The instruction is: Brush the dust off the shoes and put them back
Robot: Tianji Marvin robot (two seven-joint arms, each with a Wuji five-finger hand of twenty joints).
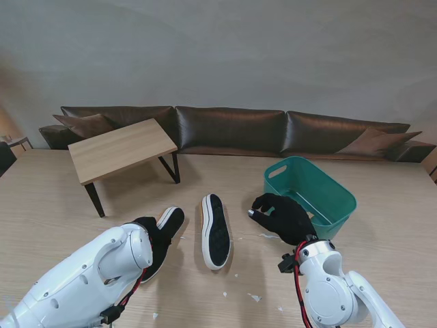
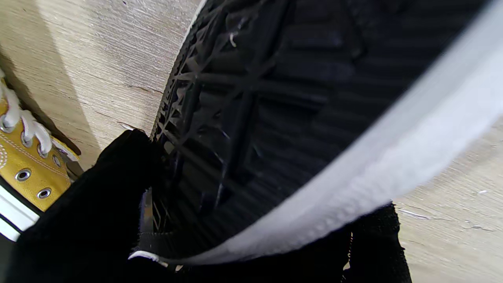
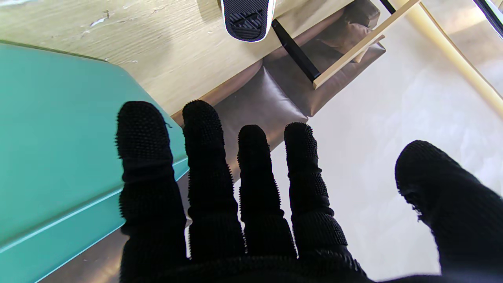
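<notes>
Shoes lie sole-up on the tabletop (image 1: 54, 198): my left hand (image 1: 153, 239) fingers grip one shoe (image 1: 166, 229), my right hand (image 1: 283, 217) hovers spread and empty beside the green basket (image 1: 328, 188), so a loose grip could drop it.

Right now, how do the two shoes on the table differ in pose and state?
The left shoe is gripped by the left hand, while the middle shoe lies free, untouched by the open right hand. The left shoe is partly hidden behind the arm; the middle shoe shows its whole sole. The left shoe angles toward the right; the middle shoe runs nearly straight away from me. Both show black soles with white rims.
</notes>
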